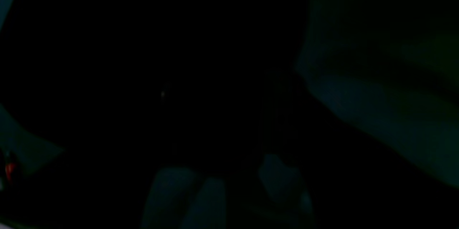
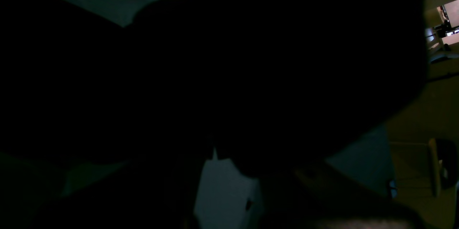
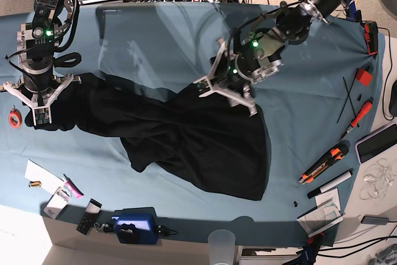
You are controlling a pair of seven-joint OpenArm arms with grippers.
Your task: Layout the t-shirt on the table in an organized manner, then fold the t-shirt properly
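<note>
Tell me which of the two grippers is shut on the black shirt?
The right gripper, at the black fabric t-shirt's end; the left gripper stands spread.

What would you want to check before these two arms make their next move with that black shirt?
1. Shirt spread flat: not ok. The t-shirt is bunched and twisted.
2. Right gripper holding fabric: ok, shut on the shirt's end.
3. Left gripper holding fabric: cannot tell; its fingers stand wide at the shirt's upper edge.
4. Shirt fully on the table: not ok, one end is held up in the right gripper.
5. Wrist cameras usable: not ok, both nearly black.
6. Tools away from the shirt: ok, the orange knife lies apart.
</note>
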